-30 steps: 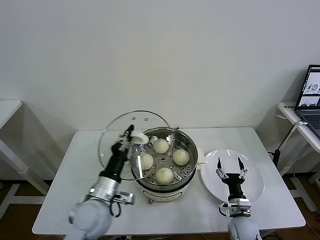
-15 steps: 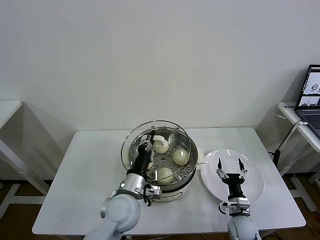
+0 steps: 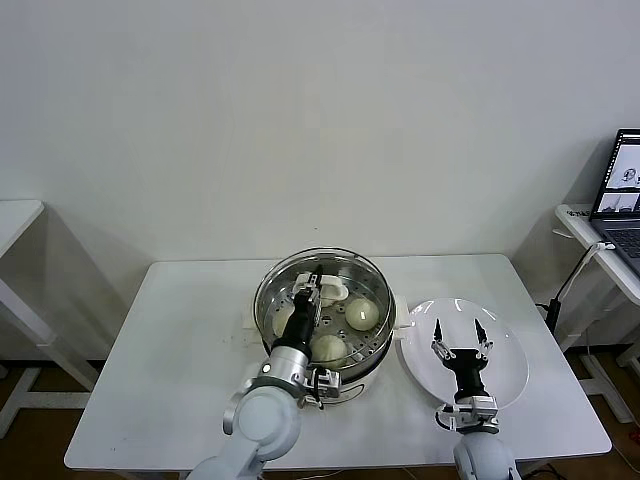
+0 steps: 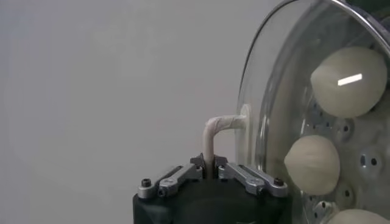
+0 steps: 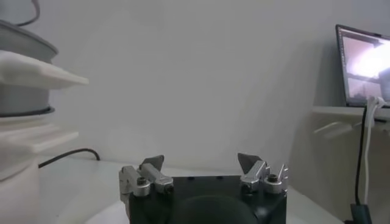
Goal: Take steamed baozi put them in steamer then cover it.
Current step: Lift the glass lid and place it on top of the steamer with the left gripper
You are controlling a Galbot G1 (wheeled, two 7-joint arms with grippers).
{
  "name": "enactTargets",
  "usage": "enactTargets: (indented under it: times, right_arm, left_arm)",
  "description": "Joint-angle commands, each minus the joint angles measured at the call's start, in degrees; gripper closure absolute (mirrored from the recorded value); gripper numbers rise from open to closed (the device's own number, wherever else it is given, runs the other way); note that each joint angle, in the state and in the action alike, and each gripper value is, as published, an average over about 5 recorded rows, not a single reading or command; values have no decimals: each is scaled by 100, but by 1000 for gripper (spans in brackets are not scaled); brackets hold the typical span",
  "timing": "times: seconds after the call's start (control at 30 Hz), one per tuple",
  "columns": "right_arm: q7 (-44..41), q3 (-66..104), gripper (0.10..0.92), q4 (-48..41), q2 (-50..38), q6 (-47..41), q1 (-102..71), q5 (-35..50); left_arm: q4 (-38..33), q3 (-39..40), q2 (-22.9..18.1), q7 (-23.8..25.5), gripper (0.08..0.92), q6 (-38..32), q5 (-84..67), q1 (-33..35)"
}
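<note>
The left gripper (image 3: 312, 287) is clamped on the handle of the cover (image 4: 268, 115), held over the steamer (image 3: 372, 345) mid-table, baozi (image 3: 362, 314) inside. Level it, centre rim over rim, lower gently. The right gripper (image 3: 458, 335) waits spread over the plate (image 3: 510, 375)

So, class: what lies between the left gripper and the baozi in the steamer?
The clear glass cover: the left gripper is shut on its cream handle, and the baozi show through the glass in the left wrist view, over the steamer.
</note>
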Motion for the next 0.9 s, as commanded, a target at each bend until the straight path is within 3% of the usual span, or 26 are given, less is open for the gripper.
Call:
enactTargets:
  times: [0.03, 0.9]
  right_arm:
    - [-3, 6, 203, -40, 19, 12, 13, -27]
    - [-67, 45, 203, -178, 84, 115, 81, -197]
  left_arm:
    - [163, 129, -116, 263, 807, 92, 420, -88]
    - [389, 154, -328, 309, 807, 105, 614, -96]
